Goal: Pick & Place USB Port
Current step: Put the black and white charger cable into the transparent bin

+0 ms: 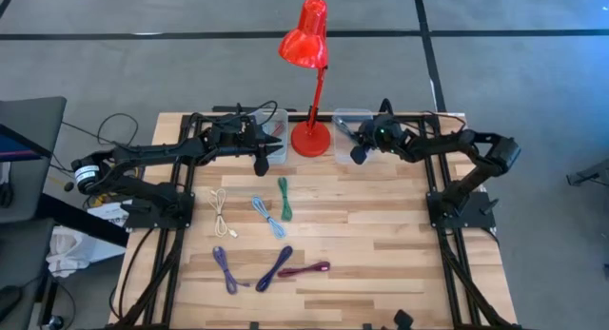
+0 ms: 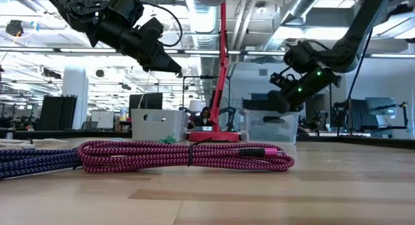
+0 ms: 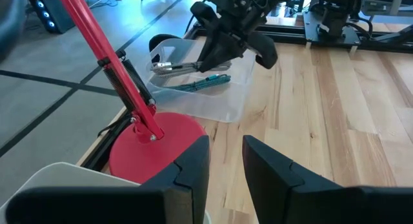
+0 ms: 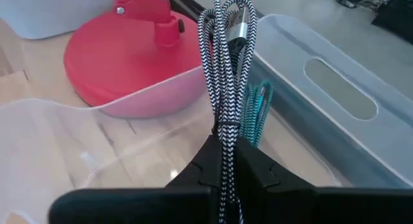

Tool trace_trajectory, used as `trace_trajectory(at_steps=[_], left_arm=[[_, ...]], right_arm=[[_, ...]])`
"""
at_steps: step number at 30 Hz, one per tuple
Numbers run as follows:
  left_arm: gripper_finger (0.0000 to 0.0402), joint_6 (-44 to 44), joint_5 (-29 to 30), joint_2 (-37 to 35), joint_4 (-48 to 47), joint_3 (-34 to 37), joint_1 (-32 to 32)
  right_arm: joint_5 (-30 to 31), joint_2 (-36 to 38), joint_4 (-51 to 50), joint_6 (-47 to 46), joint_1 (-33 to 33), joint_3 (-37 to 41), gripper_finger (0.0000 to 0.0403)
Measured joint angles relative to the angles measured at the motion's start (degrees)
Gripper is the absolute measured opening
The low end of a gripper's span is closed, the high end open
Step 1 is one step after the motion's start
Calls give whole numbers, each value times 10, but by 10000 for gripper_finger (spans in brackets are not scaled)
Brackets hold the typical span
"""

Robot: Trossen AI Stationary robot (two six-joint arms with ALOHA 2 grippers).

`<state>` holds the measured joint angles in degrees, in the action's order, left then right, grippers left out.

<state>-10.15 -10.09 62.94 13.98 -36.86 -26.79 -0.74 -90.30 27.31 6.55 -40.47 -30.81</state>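
Observation:
My right gripper (image 1: 358, 151) hangs over the clear right bin (image 1: 353, 121) beside the red lamp's base (image 1: 310, 138). It is shut on a black-and-white braided USB cable bundle (image 4: 226, 69). A teal cable (image 4: 257, 111) lies in that bin. My left gripper (image 1: 260, 162) is open and empty at the near edge of the left bin (image 1: 276, 130); its fingers (image 3: 193, 166) point toward the lamp base. Several coiled cables lie flat on the table: cream (image 1: 221, 208), blue (image 1: 266, 214), green (image 1: 284, 199), purple (image 1: 226, 268), dark blue (image 1: 274, 268), magenta (image 1: 304, 270). My right gripper pinches the black-and-white bundle between its two fingers at the tied waist of the coil (image 4: 222, 130). The fingers slant down toward the table's left and lie along the bundle. The loops and a silver plug (image 4: 237, 30) stick out beyond the fingertips over the bin (image 3: 171, 67). Whether they touch the bin, I cannot tell.
The red desk lamp (image 1: 306, 40) stands between the two bins, its stem rising between my grippers. The magenta cable (image 2: 188, 155) lies close to the near edge. Bare wood lies on the table's right half (image 1: 381, 235).

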Motion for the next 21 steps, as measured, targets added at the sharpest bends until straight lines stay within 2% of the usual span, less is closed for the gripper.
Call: trace_trajectory(at_steps=[15,21], left_arm=[[95,1,0,0,0,0,0],[95,1,0,0,0,0,0]], right_arm=[[-14,0,-5,-21,-20,0,13],[-14,0,-4,-24,-13,1,71]])
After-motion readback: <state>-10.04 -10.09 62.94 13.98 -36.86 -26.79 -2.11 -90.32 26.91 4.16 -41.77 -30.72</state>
